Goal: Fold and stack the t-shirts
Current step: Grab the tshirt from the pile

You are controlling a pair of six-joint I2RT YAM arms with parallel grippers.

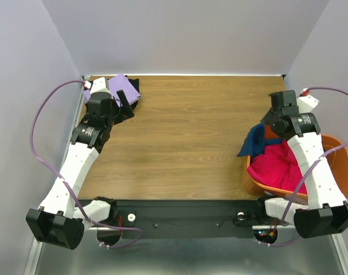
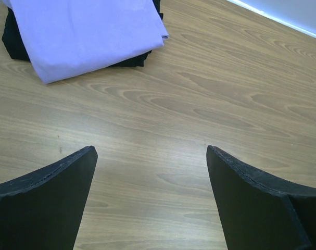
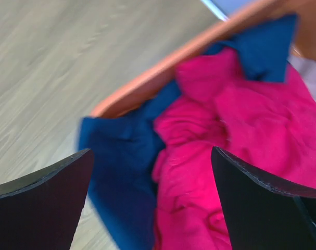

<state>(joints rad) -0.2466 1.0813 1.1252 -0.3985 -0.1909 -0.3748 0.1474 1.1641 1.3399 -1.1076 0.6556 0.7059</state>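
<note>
At the near right edge of the wood-grain table (image 1: pixel 185 143), closest to the arm bases, an orange plastic tub (image 1: pixel 262 184) holds the unfolded work. A crumpled crimson-pink cloth t-shirt (image 1: pixel 277 166) fills it, and a navy blue cloth t-shirt (image 1: pixel 252 144) hangs over its rim toward the table. Right gripper (image 3: pixel 150 200) hovers just above this heap, its jaws wide apart and holding nothing.

At the far left corner lies the finished part: a folded lavender cloth t-shirt (image 1: pixel 123 86) resting flat on a folded black cloth t-shirt (image 2: pixel 14 44). Left gripper (image 2: pixel 152 200) stands just beside that stack on its near side, over bare wood, jaws likewise wide apart and empty.

Progress, as judged: two shirts are folded and stacked. At least the two in the tub remain to be drawn out, folded and added. The step in hand appears to be fetching the next shirt.

Views compared: only the overhead view shows both arms, tub and stack together, but there the right gripper's fingers are hidden under its wrist. The right wrist view, blurred, shows navy cloth lapping over the rim and running beneath the pink folds; a pale patch at its far right cannot be identified. The left wrist view shows the black shirt plainly under the lavender one, a mere sliver from overhead.
</note>
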